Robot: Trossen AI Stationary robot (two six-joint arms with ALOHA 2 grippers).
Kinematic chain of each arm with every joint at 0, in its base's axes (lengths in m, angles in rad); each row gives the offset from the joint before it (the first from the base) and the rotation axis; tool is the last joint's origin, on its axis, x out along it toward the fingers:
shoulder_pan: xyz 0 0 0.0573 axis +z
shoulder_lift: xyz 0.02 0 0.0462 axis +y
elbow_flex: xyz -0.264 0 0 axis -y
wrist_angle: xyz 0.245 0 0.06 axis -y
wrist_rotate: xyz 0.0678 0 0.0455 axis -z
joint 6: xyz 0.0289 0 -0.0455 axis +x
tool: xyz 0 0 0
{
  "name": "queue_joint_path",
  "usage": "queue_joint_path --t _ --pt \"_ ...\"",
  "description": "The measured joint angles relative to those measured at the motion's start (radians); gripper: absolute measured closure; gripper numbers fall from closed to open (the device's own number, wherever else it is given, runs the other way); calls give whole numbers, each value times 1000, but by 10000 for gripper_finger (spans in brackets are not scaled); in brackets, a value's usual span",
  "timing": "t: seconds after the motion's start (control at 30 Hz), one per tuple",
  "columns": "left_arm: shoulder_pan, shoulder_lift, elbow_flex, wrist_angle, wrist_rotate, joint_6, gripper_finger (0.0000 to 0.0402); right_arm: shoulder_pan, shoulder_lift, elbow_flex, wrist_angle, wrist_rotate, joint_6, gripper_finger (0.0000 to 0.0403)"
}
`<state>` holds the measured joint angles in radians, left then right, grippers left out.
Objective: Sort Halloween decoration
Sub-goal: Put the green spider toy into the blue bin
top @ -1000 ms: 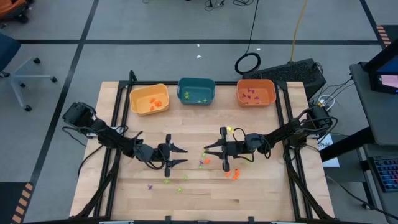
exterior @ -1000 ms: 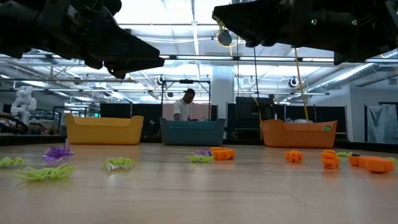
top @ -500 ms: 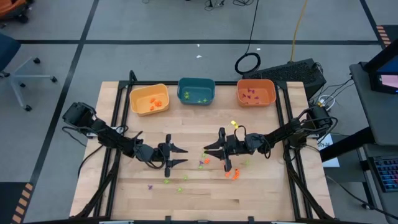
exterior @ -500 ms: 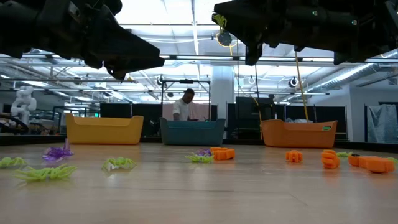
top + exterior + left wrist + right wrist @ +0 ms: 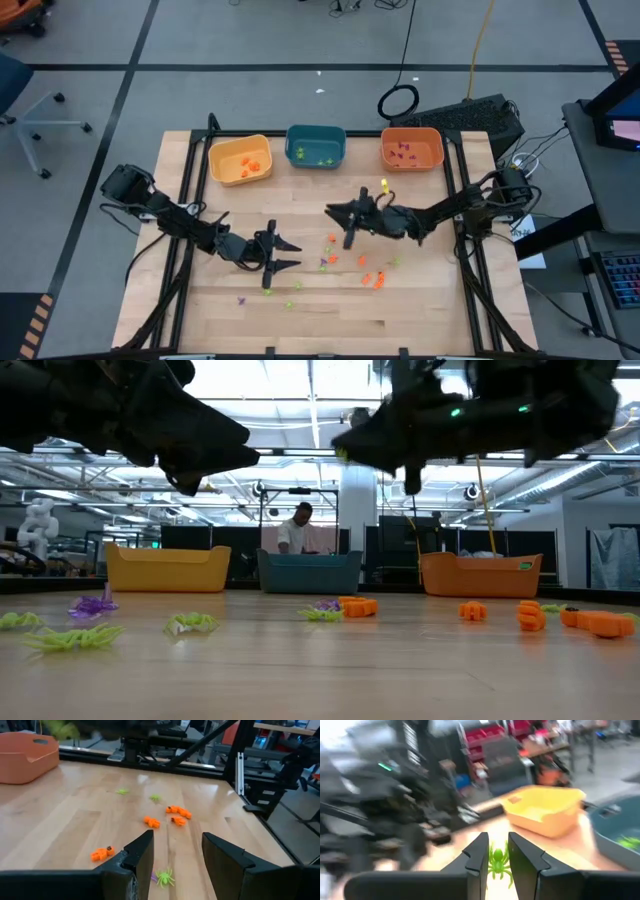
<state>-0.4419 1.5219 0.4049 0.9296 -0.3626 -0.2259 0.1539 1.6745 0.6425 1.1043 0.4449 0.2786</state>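
The Halloween decoration is a scatter of tiny orange, purple and light-green trinkets lying on the wooden table. My right gripper hovers above the middle of the table, shut on a light-green spider. It points toward the table's left and the yellow bin. My left gripper hangs open over the left middle, with nothing between its fingers. Orange trinkets lie on the wood ahead of it. My right gripper pinches the light-green spider's body between its two fingers. They come at it about level, from the table's right. The spider is lifted clear of the table, its legs spread in the gap.
Three bins stand along the far edge: yellow, teal and orange, each with a few trinkets inside. A person shows in the room beyond the teal bin. Bare wood lies near the table's front edge.
My right gripper has moved toward the table's far edge with the green spider, rolling about its own axis and swinging toward the far left. It stays shut. My left gripper has kept its place, open, with a slight roll.
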Motion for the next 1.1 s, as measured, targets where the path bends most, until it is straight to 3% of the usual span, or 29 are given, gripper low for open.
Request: queue_joint_path --t 0.33,0.5,0.63,0.87,1.1 --pt "22 0 0 0 -42 109 236 -245 0 334 -688 -133 -25 347" --pt "39 0 0 3 -88 197 236 -356 0 504 -963 -137 -90 347" --pt "58 0 0 4 -136 256 236 -437 0 571 -1052 -195 -114 347" --pt "104 0 0 29 -199 302 236 -581 9 616 -1151 -387 -84 347" --pt "138 0 0 50 -204 321 236 -657 31 618 -1159 -425 -82 347"
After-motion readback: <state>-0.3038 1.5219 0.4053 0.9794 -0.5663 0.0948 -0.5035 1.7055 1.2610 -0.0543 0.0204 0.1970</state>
